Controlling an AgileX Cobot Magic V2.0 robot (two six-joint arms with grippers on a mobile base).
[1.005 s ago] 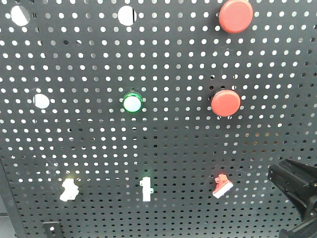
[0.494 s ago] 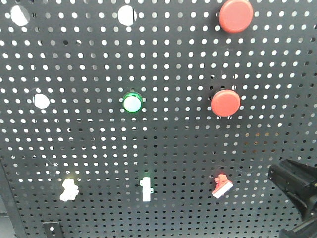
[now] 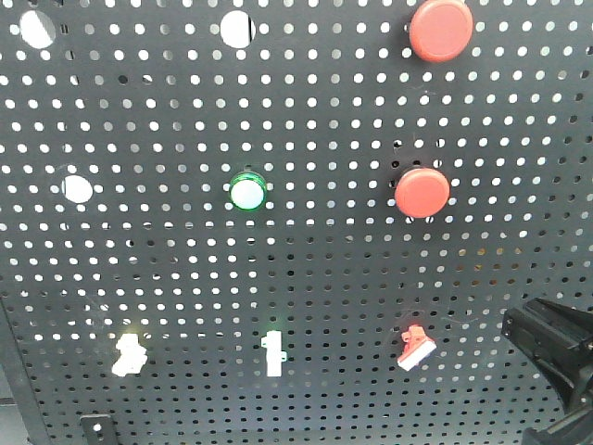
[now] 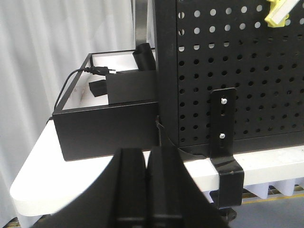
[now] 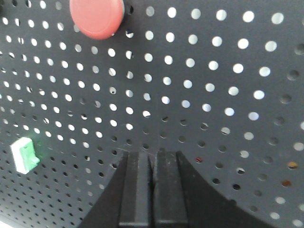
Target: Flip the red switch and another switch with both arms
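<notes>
Nothing is moving since earlier. Only the front view is showing the red switch (image 3: 416, 348); left gripper (image 4: 148, 166) and right gripper (image 5: 152, 164) are pressing together, empty; no writing is legible.

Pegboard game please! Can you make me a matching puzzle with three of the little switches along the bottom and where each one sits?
Things:
1. red switch
2. yellow switch
3. white toggle with green base

Places on the pegboard, front view:
A. bottom row, middle
B. bottom row, right side of the picture
C. bottom row, left side of the picture

Pairs: 1-B, 2-C, 3-A
</notes>
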